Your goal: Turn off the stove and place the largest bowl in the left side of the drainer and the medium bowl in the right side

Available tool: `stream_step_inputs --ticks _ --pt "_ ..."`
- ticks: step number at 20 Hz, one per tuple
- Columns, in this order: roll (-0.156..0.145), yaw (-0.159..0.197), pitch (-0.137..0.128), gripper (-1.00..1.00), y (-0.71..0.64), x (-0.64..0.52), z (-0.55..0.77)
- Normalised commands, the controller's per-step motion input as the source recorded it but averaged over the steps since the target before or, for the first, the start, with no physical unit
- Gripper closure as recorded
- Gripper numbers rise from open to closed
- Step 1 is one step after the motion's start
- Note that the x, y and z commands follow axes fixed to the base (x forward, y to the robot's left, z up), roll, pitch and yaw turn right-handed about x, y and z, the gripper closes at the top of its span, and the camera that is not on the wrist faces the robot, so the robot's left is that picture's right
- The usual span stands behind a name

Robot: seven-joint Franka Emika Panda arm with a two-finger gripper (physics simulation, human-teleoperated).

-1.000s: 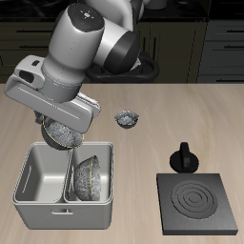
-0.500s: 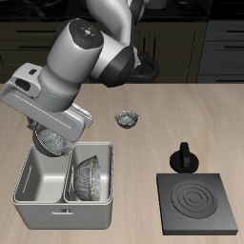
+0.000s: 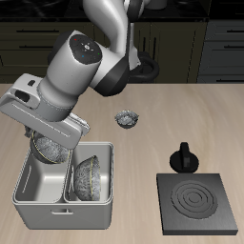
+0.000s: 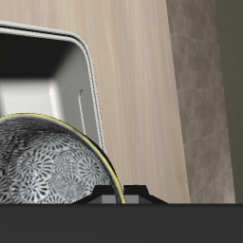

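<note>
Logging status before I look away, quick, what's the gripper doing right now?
Gripper: closed on the medium bowl, holding it above the drainer; the fingertips show at its rim.

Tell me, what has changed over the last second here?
The arm swung sideways, away from the stove, carrying a bowl from above the drainer's central wall to above its empty compartment. The pincer keeps hold of that bowl. The other bowl in the drainer, the tiny bowl, the knob and dark stove stayed put.
</note>
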Motion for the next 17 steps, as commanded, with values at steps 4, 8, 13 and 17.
stream_step_inputs --ticks 4,8,13,17 --pt "0.019 -0.019 0.046 -1.0 0.06 0.03 -0.12" --pt "0.033 0.039 -0.014 -1.0 0.15 -0.04 -0.01" --pt "0.089 0.019 -0.009 -1.0 0.33 -0.02 0.01" --pt "0.073 -0.013 -0.04 -1.0 0.23 -0.1 0.15"
